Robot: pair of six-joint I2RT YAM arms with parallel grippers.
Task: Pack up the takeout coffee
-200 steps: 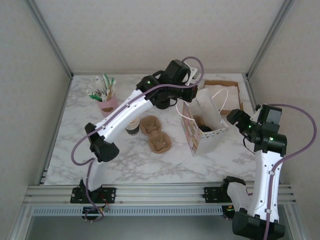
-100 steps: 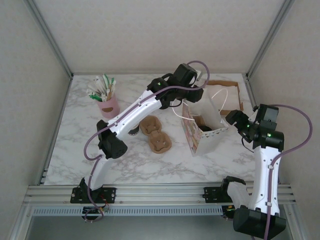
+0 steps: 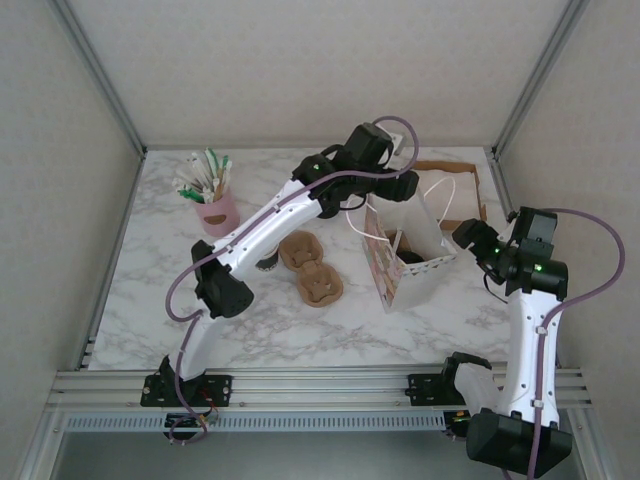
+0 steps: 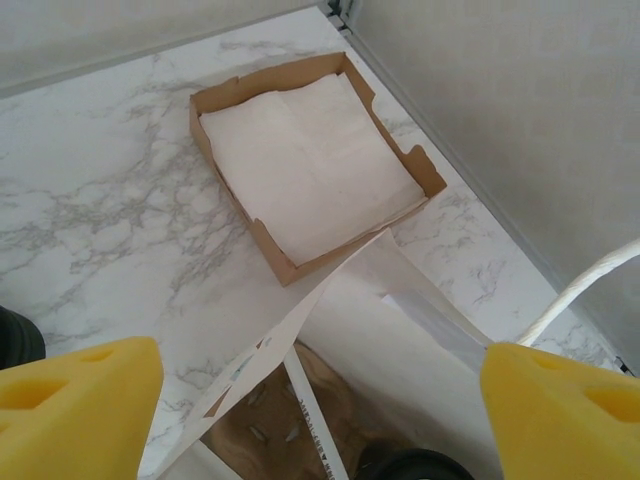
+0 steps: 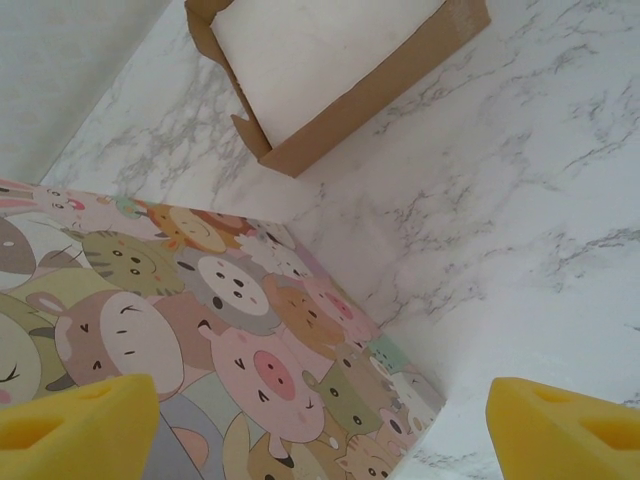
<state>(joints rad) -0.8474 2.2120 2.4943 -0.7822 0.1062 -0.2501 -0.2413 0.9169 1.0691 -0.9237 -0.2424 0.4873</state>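
The left claw (image 4: pixel 320 410) hangs directly over the open mouth of the paper bag (image 3: pixel 382 268), its yellow fingertips (image 4: pixel 80 400) spread wide apart with nothing between them. Down inside the bag, at the lower edge of the left wrist view, sits a round black shape that appears to be the lid of the takeout coffee (image 4: pixel 410 467). Little of it shows, so the cup below it cannot be made out. It lies beneath the claw, a little toward the right-hand fingertip, and the two are well apart. The bag's white handle cord (image 4: pixel 585 290) curves up near that fingertip.

The right claw (image 5: pixel 320 420) is likewise released and empty, held just beside the bag's cartoon-animal wall on the side away from the left arm.

Beyond the bag, a cardboard tray (image 4: pixel 268 80) holds white napkins (image 4: pixel 310 165) on the marble tabletop (image 3: pixel 250 320). On the other side of the left arm lie two brown pulp cup carriers (image 3: pixel 312 272), and farther back stands a pink cup (image 3: pixel 218 210) stuffed with sticks and sachets.
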